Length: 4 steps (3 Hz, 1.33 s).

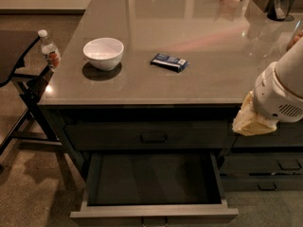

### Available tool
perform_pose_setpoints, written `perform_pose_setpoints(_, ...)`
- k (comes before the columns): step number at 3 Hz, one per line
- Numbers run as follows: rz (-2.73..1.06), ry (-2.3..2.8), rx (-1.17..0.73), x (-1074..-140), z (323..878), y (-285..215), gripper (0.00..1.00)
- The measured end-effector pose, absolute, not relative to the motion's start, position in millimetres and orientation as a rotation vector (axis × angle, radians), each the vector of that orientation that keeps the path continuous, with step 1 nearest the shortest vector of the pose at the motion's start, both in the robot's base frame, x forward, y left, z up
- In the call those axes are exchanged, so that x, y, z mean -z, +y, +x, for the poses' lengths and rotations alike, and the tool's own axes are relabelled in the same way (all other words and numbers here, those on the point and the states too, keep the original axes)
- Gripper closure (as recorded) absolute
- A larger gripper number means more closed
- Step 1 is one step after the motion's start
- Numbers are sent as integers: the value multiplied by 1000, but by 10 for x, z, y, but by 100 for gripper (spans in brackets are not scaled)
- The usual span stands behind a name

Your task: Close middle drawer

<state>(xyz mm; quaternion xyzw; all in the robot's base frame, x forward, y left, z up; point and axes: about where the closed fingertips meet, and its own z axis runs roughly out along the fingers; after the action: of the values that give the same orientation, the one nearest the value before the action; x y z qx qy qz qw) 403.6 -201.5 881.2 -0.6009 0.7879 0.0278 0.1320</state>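
a clear plastic bottle with a white cap (49, 51) stands at the far left, beside the glossy grey surface (199, 32). a white round bowl (103, 52) sits on the surface, and a flat dark blue packet (169, 62) lies to its right. below, the wide dark grey middle drawer (154, 214) is pulled out under a closed dark upper drawer (142, 137). at the right, the pale yellowish gripper (251, 122) on a white arm (279, 96) hangs by the surface's front edge; one cannot tell whether it is open or closed.
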Motion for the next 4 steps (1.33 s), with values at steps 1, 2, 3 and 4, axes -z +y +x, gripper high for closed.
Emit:
perform_pose_setpoints(1, -1748, 2313, -146, -8468, 3927, -1996, 100)
perform_pose_setpoints(2, -1739, 2283, -272, -7836, 3635, -1918, 100)
perform_pose_setpoints(3, -1714, 2194, -367, -7201, 3411, -1909, 100)
perform_pose_setpoints(4, -1714, 2195, -368, -7201, 3410, -1909, 100)
